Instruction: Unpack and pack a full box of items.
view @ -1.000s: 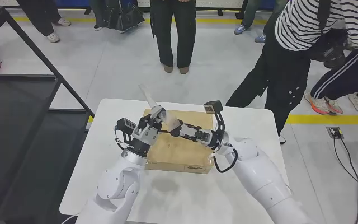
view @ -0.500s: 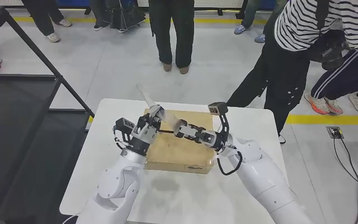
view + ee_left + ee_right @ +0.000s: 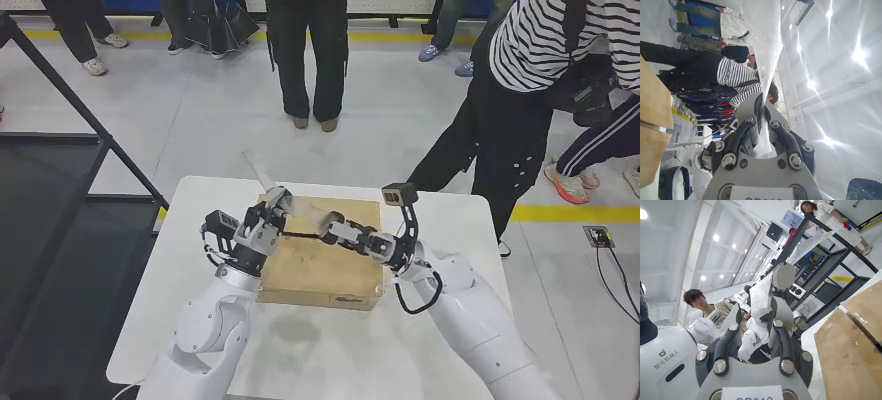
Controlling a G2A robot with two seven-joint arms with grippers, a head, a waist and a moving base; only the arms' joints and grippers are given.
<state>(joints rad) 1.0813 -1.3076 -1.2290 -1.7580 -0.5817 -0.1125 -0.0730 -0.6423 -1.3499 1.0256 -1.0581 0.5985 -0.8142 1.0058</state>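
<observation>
Right end effector [image 3: 328,229] has shifted a little toward the right of the top view since a second ago, its wrist camera going with it. The gap to the left end effector [image 3: 272,207] is now slightly wider. Left end effector and box [image 3: 320,268] sit where they were.

Left end effector: centre-left of the top view, above the far left part of the box. Jaws closed flat on a white sheet [image 3: 260,172]. The left wrist view shows the sheet pinched between both pads and running straight out past the fingertips. In the top view the sheet's free end points to the upper left, its tip showing past the far edge of the bench [image 3: 190,270]. Its other end runs toward the right end effector.

Right end effector: centre of the top view, over the box, facing the left one. Jaws about half open and closing. The right wrist view shows the crumpled near end of the sheet between the fingers, lying against one finger [image 3: 779,311] with the other finger apart from it. Not clamped.

Box: brown cardboard, centre of the white bench, top flaps down, seam between them visible in the right wrist view.
</observation>
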